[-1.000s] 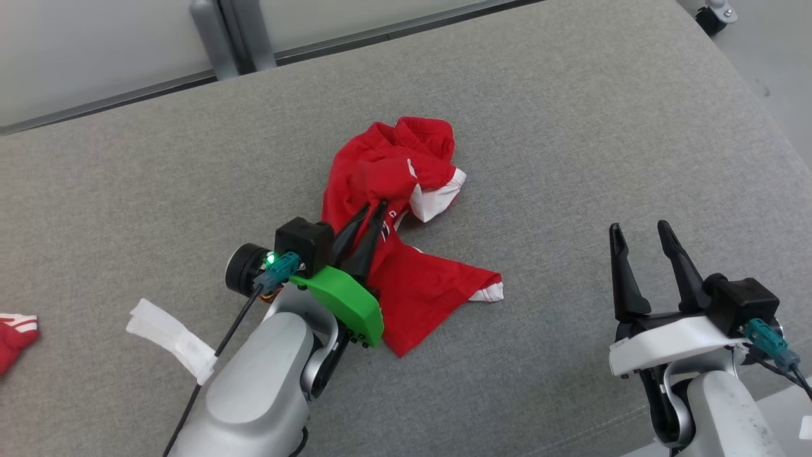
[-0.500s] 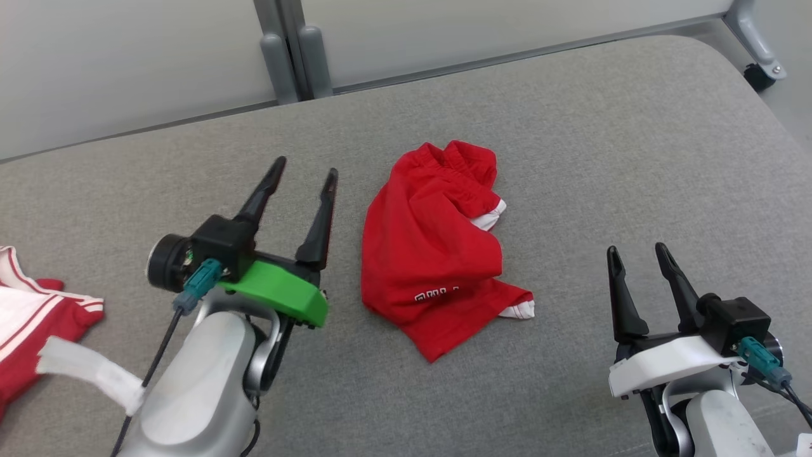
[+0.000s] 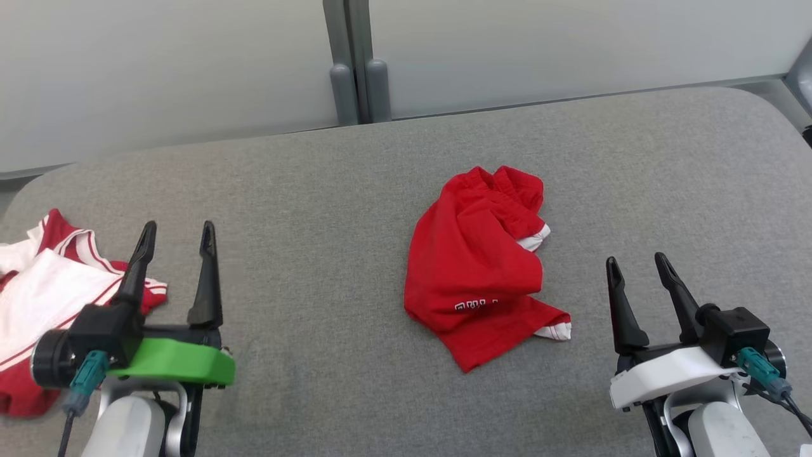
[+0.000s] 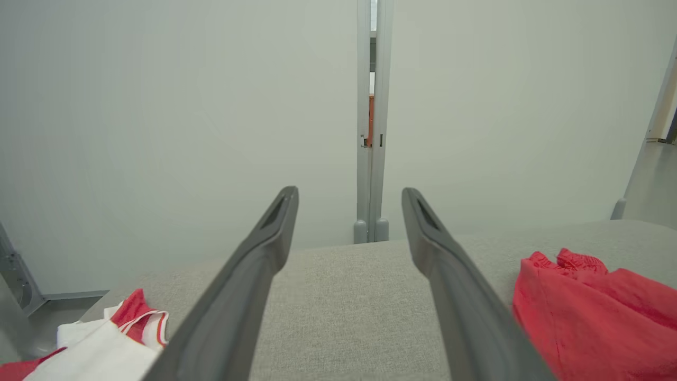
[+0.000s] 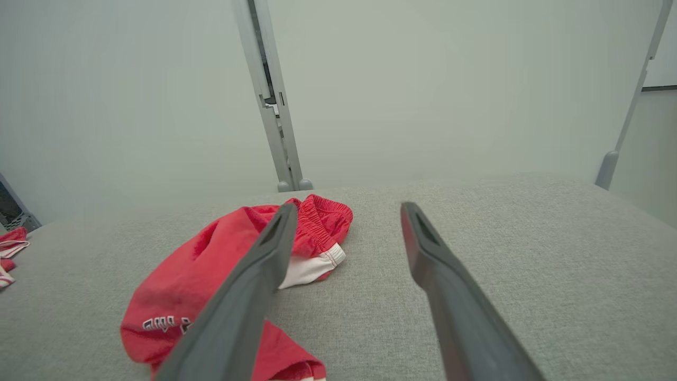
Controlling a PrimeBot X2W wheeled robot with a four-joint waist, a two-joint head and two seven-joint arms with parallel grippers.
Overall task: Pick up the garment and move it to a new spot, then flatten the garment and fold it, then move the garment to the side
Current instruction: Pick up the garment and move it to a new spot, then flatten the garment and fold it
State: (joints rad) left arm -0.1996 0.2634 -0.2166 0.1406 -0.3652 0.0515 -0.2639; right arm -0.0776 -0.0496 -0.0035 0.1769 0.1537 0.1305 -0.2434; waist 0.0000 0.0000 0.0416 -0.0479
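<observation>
The garment (image 3: pixel 479 266) is a crumpled pair of red shorts with white hems and white lettering, lying loose in the middle of the grey cushioned surface (image 3: pixel 330 190). It also lies at the lower right of the left wrist view (image 4: pixel 597 312) and left of centre in the right wrist view (image 5: pixel 211 280). My left gripper (image 3: pixel 177 231) stands open at the lower left, well clear of the garment, nothing between its fingers. At the lower right my right gripper (image 3: pixel 634 261) is open and empty too, a little right of the garment.
A second red and white garment (image 3: pixel 51 298) lies at the left edge of the surface, just beside my left gripper. A pale wall with a grey post (image 3: pixel 355 70) stands behind the far edge. Bare grey cushion surrounds the shorts.
My left gripper let go of the red garment, opened, and drew back to the lower left. The garment now lies loose. The head camera has also shifted. The right gripper stays as it was.
</observation>
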